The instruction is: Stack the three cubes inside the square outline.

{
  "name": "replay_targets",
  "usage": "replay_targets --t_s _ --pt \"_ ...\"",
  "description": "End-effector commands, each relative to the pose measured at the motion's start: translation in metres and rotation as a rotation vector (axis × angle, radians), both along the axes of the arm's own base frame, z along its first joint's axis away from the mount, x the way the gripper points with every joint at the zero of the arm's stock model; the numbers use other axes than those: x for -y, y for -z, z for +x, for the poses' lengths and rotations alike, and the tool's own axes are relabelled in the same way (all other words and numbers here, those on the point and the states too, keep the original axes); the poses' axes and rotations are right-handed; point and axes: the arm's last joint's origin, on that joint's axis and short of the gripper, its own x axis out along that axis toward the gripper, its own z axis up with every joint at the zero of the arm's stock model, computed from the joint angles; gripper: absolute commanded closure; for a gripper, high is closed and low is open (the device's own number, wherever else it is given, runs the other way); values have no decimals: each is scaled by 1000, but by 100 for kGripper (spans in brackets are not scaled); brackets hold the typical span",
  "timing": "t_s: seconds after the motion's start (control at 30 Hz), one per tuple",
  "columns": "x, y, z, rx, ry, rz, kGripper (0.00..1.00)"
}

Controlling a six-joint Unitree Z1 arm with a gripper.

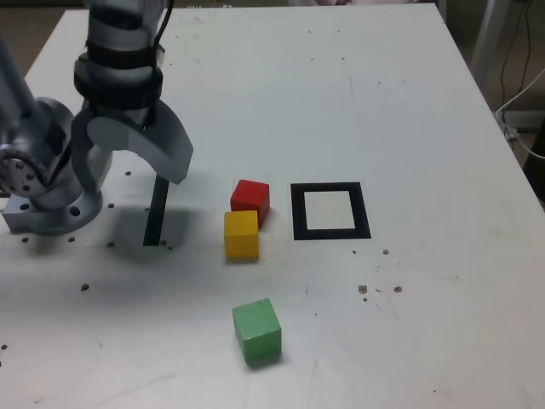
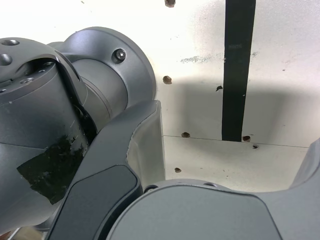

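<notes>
In the exterior view the red cube [image 1: 250, 198] and the yellow cube [image 1: 241, 234] sit touching, just left of the square outline [image 1: 298, 213], whose white centre holds nothing. Nearer the front edge, the green cube [image 1: 257, 331] lies alone. My gripper [image 1: 132, 169] hangs open over a straight black strip [image 1: 156, 211], well to the left of the cubes, and it holds nothing. The wrist view shows the same strip [image 2: 239, 70] between my spread jaws, the gripper [image 2: 230, 160] above bare table. No cube appears in the wrist view.
The arm's grey base [image 1: 51, 196] is bolted at the exterior view's left, close to my gripper. Small screw holes and dark specks [image 1: 379, 290] dot the white table [image 1: 409, 102]. Cables [image 1: 524, 111] hang beyond its right edge.
</notes>
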Motion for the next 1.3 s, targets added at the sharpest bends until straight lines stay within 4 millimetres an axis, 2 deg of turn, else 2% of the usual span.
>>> replay_targets --t_s 0.0,0.33,0.73,1.0,1.27 --pt "0 0 1 -4 -1 -2 0" --pt "1 -1 6 -6 -5 -14 0" --pt "8 1 20 -39 -6 -54 0" --pt "28 -12 42 14 31 -29 0" --pt "30 -17 66 43 79 29 1"
